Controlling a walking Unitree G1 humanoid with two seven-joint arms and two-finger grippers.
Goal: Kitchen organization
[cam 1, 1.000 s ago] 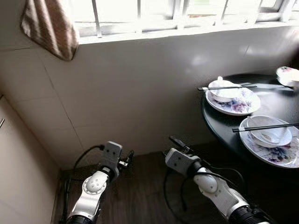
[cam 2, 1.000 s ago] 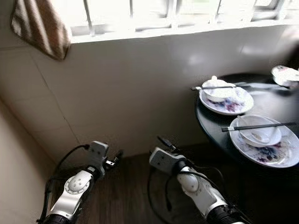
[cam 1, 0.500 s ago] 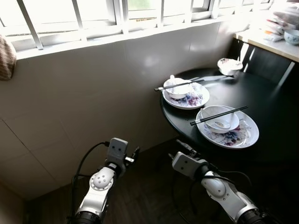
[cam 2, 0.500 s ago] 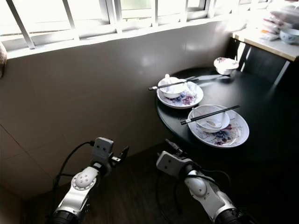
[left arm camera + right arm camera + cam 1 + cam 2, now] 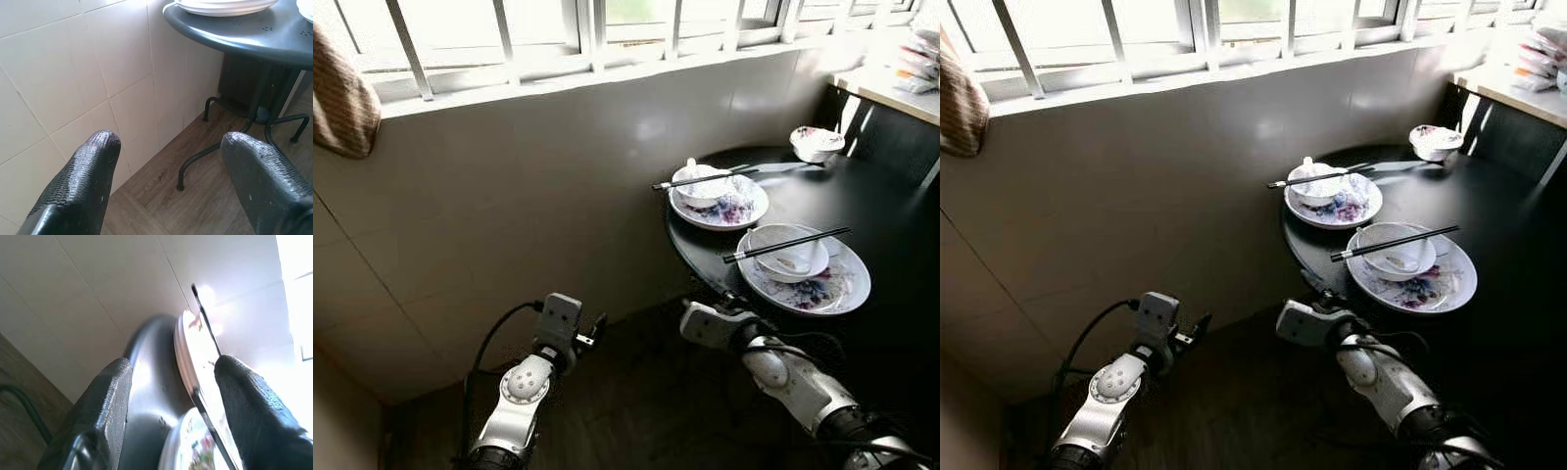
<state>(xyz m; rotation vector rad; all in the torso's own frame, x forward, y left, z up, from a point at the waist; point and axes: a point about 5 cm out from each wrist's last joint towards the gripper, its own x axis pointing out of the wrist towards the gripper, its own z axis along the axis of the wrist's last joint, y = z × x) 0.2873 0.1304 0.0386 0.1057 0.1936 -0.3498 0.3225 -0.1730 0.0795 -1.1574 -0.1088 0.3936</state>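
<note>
No writing is legible. A round black worktop (image 5: 891, 211) stands by the tiled wall (image 5: 538, 186), over wood flooring (image 5: 215, 205). The left tool (image 5: 166, 166) and right tool (image 5: 168, 396) are both released, empty.

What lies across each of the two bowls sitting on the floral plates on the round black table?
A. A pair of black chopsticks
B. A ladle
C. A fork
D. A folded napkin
A: black chopsticks rest across the near bowl, and another pair across the far bowl.
</note>
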